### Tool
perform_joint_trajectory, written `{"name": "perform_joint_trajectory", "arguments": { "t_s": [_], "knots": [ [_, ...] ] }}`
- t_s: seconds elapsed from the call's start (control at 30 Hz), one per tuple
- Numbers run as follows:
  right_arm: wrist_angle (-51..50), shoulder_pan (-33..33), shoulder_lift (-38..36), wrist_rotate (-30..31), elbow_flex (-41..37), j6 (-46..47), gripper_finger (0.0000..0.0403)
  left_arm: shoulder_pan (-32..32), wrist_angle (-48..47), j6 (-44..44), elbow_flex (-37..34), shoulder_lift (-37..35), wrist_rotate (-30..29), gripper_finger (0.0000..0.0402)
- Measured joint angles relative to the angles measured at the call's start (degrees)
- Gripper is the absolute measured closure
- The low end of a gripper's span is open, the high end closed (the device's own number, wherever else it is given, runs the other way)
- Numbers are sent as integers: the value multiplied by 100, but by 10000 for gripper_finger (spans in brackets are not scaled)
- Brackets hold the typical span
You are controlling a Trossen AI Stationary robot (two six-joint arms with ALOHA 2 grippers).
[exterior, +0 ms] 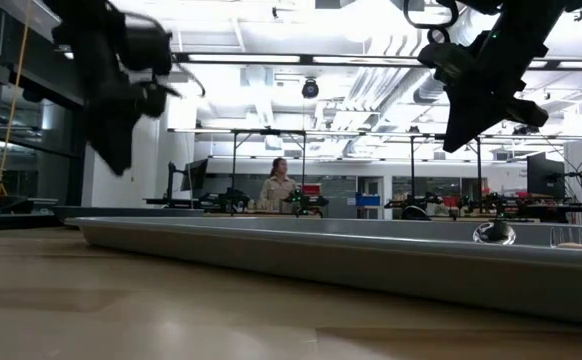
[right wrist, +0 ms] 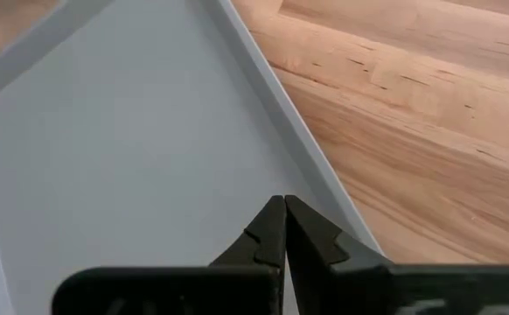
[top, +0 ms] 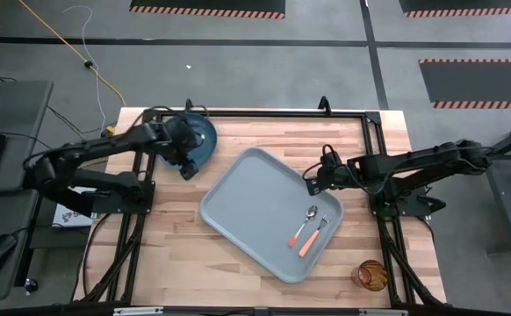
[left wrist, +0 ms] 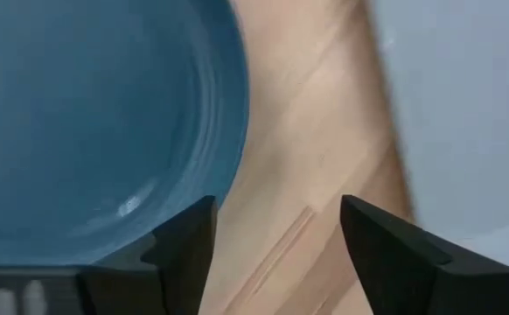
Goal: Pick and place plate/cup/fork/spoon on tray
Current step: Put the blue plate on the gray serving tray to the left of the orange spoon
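Note:
The dark teal-blue plate lies flat on the wooden table at the far left and also shows in the left wrist view. My left gripper is open at the plate's near rim; in its wrist view the gap between its fingers is over bare wood, just beside the rim. The grey-blue tray lies mid-table. The spoon and the fork lie on its right part. The amber cup stands on the table near the right front corner. My right gripper is shut and empty above the tray's right lip.
A black frame runs along the table's far edge and down both sides. Bare wood lies left of the tray. In the low view the tray's lip crosses the table, and a person stands in the room behind.

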Motion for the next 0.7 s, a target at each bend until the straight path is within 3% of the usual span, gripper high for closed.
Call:
{"name": "perform_joint_trajectory", "arguments": {
  "t_s": [0.17, 0.4, 0.57, 0.7],
  "knots": [
    [0, 0, 0, -1, 0, 1, 403, -1, 173, 22, -62, 565, -57, 161],
    [0, 0, 0, -2, 0, 2, 403, -46, 527, 195, -69, 1340, -803, 164],
    [0, 0, 0, 11, 0, 0, 403, -46, 620, 500, -68, 1819, -864, 166],
    [0, 0, 2, 64, 0, 1, 403, -55, 619, 595, -69, 2072, -973, 208]
  ]
}}
